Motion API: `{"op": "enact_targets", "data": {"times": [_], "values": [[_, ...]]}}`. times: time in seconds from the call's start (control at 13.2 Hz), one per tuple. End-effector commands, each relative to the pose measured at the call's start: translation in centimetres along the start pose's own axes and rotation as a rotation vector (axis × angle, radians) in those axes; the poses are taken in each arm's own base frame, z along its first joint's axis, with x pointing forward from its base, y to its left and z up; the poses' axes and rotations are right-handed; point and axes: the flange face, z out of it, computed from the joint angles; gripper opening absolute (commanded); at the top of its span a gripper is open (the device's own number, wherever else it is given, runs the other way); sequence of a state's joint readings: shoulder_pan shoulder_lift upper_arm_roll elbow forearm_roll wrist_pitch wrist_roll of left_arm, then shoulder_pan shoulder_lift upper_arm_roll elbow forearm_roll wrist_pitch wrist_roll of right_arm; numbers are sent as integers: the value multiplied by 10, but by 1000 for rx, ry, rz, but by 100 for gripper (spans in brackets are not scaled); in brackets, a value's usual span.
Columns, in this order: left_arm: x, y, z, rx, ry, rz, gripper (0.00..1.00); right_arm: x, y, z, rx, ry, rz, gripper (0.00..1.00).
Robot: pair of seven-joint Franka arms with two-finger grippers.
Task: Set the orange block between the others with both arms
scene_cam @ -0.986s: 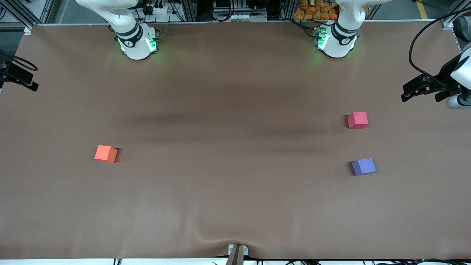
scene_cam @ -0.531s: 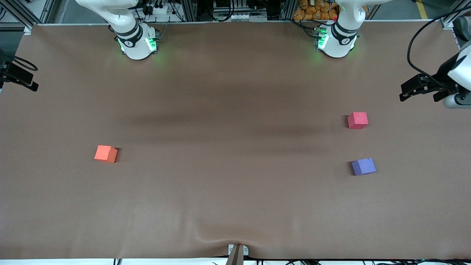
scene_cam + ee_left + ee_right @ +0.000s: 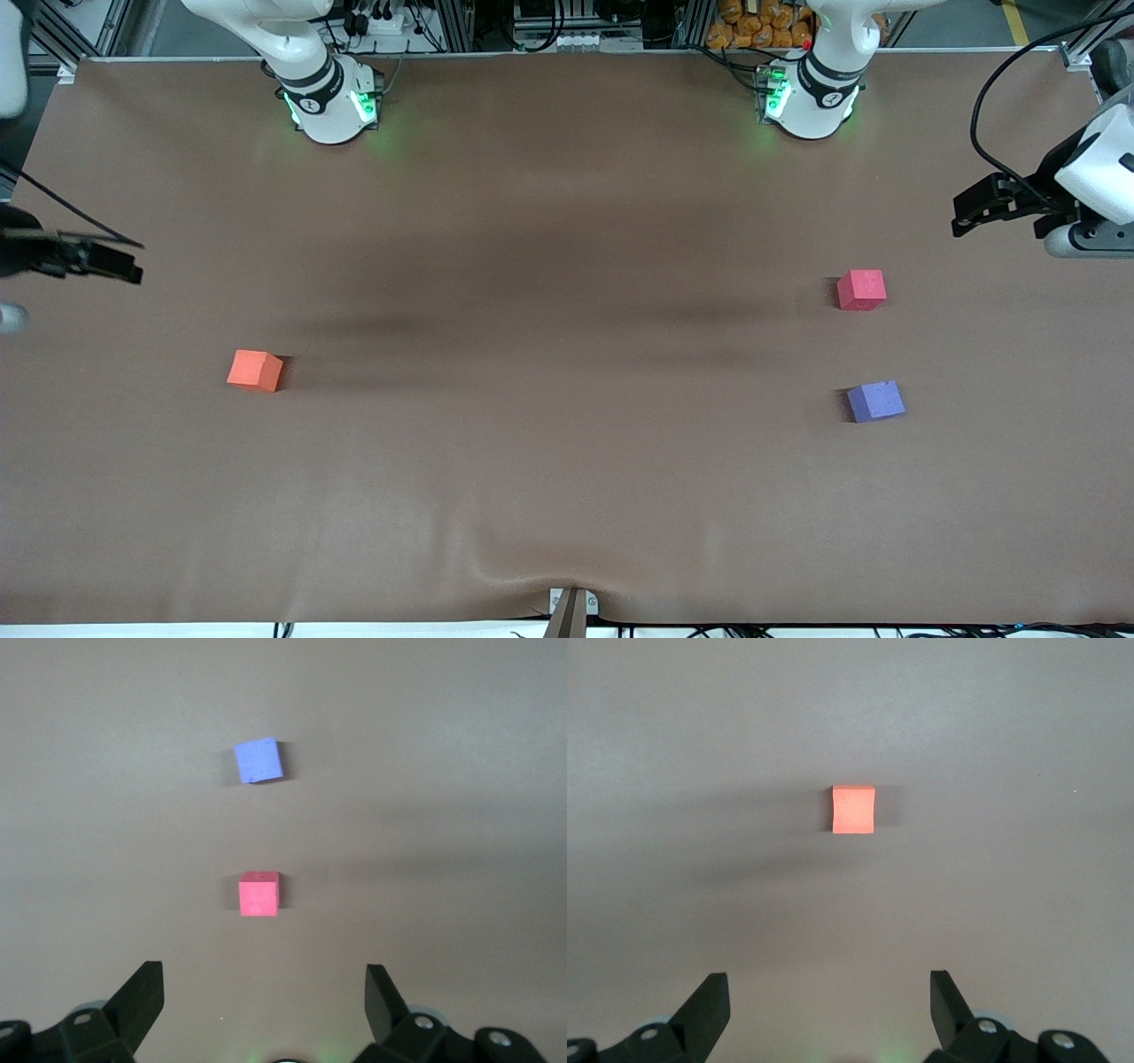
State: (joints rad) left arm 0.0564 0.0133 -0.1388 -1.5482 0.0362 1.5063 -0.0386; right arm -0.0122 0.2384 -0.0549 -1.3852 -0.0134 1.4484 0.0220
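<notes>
1. Table (image 3: 567, 496), brown cover, wrinkled at the edge nearest the front camera.
2. Arms: both white, green-lit bases. Left gripper (image 3: 970, 211) up in the air over the table's edge at the left arm's end, fingers (image 3: 142, 997) wide apart, holding nothing. Right gripper (image 3: 115, 266) over the right arm's end of the table, fingers (image 3: 709, 1001) spread, empty.
3. Orange block (image 3: 254, 369) flat on the table toward the right arm's end, untouched, well apart from the others.
4. Red-pink block (image 3: 861, 290) and purple-blue block (image 3: 875, 400) toward the left arm's end; purple-blue nearer the front camera, bare gap between them.
</notes>
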Motion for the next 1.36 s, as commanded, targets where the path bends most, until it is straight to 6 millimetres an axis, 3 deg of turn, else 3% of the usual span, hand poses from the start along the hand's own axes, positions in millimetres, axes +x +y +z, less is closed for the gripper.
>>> {"op": "enact_targets", "data": {"times": [0.0,0.23,0.38,0.61,0.83,0.99,1.29], "values": [[-2,4,-4,21,0,20,100,27,1,37,-25,-43,-1,100],[0,0,-4,16,10,16,100,56,-3,77,-24,-44,-4,100],[0,-2,0,16,2,17,100,69,17,96,-11,-46,26,100],[-1,1,1,18,-2,21,100,90,14,133,-14,-46,19,100],[-1,0,1,18,-2,20,100,104,3,183,-24,-76,2,100],[-1,-1,2,16,-6,18,100,99,10,229,-15,-75,6,100],[-1,-1,3,17,-7,18,100,79,10,284,-13,-71,-2,100]]}}
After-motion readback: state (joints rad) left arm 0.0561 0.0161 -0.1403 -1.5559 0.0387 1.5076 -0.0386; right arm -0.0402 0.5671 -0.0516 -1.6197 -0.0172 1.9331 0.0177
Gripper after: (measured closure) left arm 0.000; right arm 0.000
